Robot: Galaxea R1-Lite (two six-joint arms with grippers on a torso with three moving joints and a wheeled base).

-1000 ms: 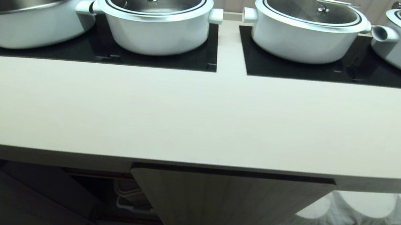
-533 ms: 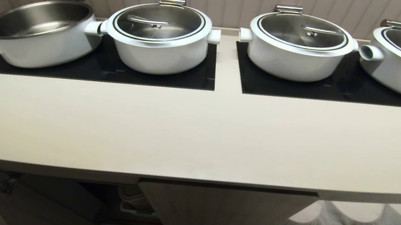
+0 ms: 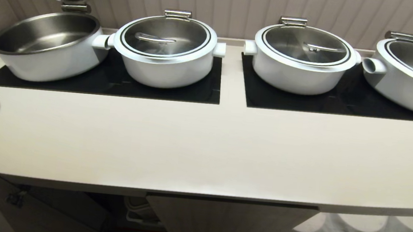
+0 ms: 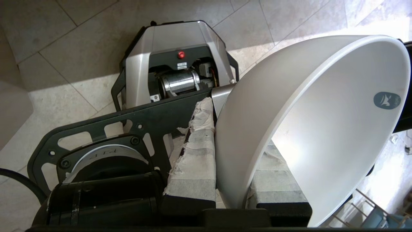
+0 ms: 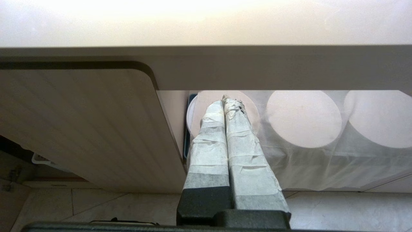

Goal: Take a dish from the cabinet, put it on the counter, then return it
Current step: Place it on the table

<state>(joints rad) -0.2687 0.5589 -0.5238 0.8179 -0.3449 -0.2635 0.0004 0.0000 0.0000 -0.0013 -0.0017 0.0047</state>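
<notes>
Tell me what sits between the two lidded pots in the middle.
Nothing. In the head view, only a bare strip of counter separates the left lidded pot from the right lidded pot, dividing the two black glass panels.

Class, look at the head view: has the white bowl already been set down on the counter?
No. The counter carries no bowl; the left wrist view shows the white bowl clamped by its rim in the left tool.
</notes>
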